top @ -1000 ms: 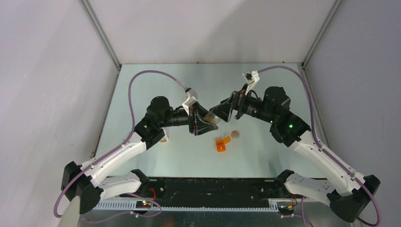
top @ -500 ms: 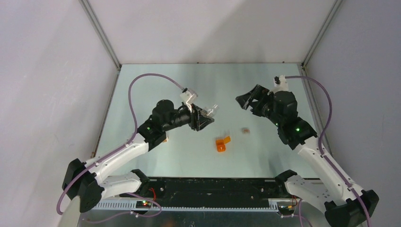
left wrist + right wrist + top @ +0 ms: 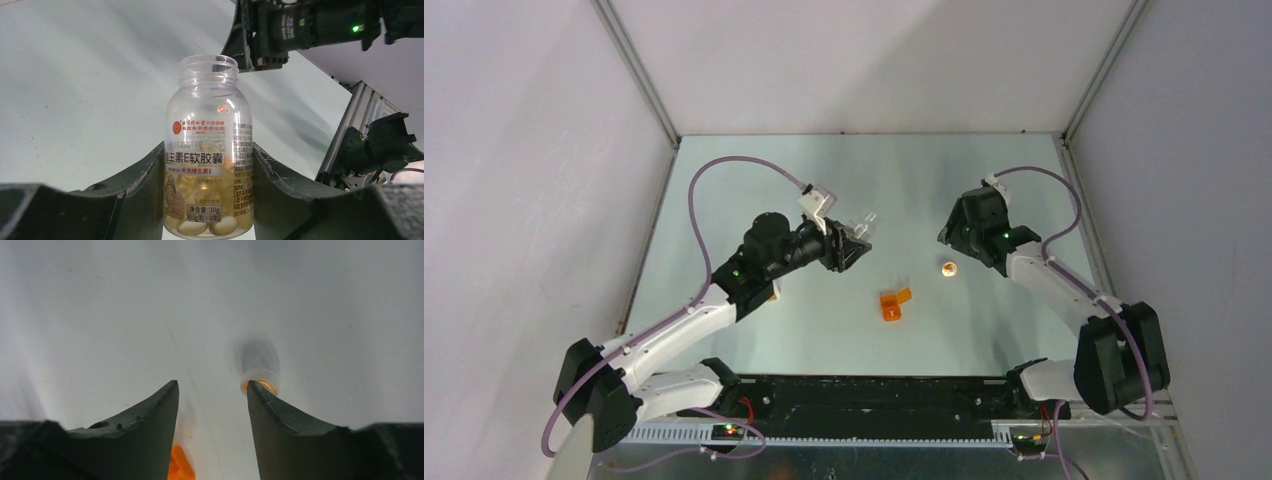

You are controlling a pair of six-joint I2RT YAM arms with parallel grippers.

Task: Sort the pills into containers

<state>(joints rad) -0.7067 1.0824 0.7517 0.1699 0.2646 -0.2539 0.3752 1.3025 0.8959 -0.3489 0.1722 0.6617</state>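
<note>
Clear plastic up front: the vitamin E capsule bottle (image 3: 209, 125) is clamped by its lower body in the left gripper (image 3: 849, 245), cap off and the yellow capsules (image 3: 215, 226) heaped at its base. In the wrist view its long axis runs straight up the frame, mouth at the top. From above, that mouth points to the upper right, away from the arm. Here's the key line: the orange pill box (image 3: 892, 303) sits on the table (image 3: 824, 330) to the lower right of the bottle, apart from it, and I'd say nearer the left arm. A pour would need the mouth swung down towards it. The right gripper (image 3: 212, 383) hovers with its jaws apart and nothing between them. The bottle cap (image 3: 948, 268) lies on the table just past its right fingertip.
</note>
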